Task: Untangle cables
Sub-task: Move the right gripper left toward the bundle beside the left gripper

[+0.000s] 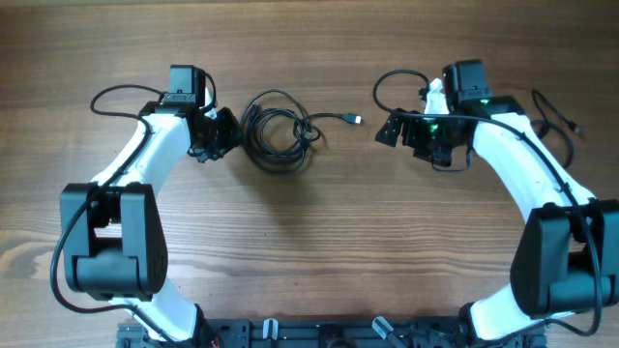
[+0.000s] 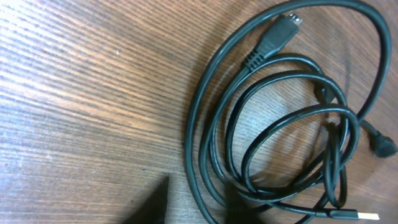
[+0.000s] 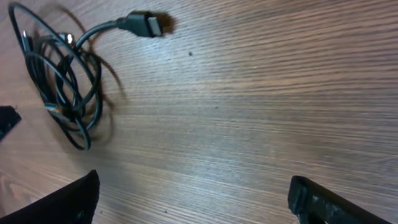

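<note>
Brown wooden table (image 1: pixel 319 232), streaked grain running across, faint shadows on surface.

Robotics lab: two arms (image 1: pixel 145 164) at wooden table (image 1: pixel 309 251).

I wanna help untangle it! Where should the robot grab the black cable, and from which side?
Grab the cable on its loose straight tail, just behind the plug. That tail lies flat, sticking out to the right, clear of the coiled loops, so nothing else gets pinched. Come from the right, where the open right gripper is nearby.
</note>
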You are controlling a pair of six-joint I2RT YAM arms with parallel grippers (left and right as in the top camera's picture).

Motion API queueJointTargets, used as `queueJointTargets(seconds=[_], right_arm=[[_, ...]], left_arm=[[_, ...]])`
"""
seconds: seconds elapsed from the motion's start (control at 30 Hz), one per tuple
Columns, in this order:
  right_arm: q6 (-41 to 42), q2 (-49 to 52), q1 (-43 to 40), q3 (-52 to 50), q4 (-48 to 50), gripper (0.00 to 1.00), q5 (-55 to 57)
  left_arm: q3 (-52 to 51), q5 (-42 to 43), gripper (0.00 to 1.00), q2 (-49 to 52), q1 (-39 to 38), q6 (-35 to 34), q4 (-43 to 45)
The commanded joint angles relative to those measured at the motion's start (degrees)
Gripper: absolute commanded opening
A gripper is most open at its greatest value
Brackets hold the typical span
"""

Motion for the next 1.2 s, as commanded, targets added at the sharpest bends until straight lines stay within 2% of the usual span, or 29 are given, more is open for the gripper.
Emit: queueJointTargets(seconds=[0.0,0.27,0.33,0.43,0.5,0.57,0.77,0.8,0.83,0.9,0.93,0.97,1.0,1.17], right_arm=[[0.7,-0.6,2.4,-0.2,0.3,1.00,0.8],[7.0,-0.5,12.9,-0.2,9.4,0.95,0.8],[7.7,-0.5,15.4,-0.2,12.8,0.83,1.0],[12.5,-0.2,19.8,-0.2,19.0,0.74,7.7],[17.2,0.7,22.7,-0.2,22.0,0.73,14.4],[18.7,2.8,25.3,-0.2,25.4,0.79,18.9],[20.6,9.8,27.1,-0.2,32.5,0.77,19.9],[20.7,11.0,27.1,-0.2,33.6,0.73,19.9],[20.7,12.0,27.1,-0.2,34.2,0.63,19.9],[20.7,12.7,27.1,-0.2,34.4,0.40,19.9],[20.2,12.7,27.1,-0.2,34.4,0.31,19.9],[19.5,12.5,27.0,-0.1,34.2,0.13,19.9],[18.8,12.2,26.8,-0.1,33.5,0.04,19.8],[18.5,6.0,21.6,-0.1,20.6,0.04,16.0]], left_arm=[[0.8,-0.5,0.04,-0.6,-0.2,0.4,0.4],[0.8,-0.3,0.04,-0.6,-0.4,0.2,0.4],[0.8,-0.3,0.10,-0.6,-1.1,0.2,0.7],[0.8,-0.3,0.13,-0.6,-2.8,0.2,1.3],[0.8,-0.4,0.15,-0.6,-3.8,0.2,1.8],[0.8,-0.8,0.19,-0.6,-4.2,0.2,1.9],[0.8,-0.8,0.22,-0.6,-4.2,0.2,2.5],[0.8,-0.8,0.22,-0.6,-4.2,0.2,2.7],[0.8,-0.8,0.23,-0.6,-4.2,0.2,2.8],[0.8,-0.8,0.23,-0.6,-4.2,0.2,2.8],[0.8,-0.8,0.23,-0.6,-4.2,0.2,2.8],[0.8,-0.8,0.23,-0.6,-4.2,0.2,2.8],[0.8,-0.8,0.23,-0.6,-4.2,0.2,2.8],[0.8,-0.8,0.23,-0.6,-4.2,0.2,2.8]])
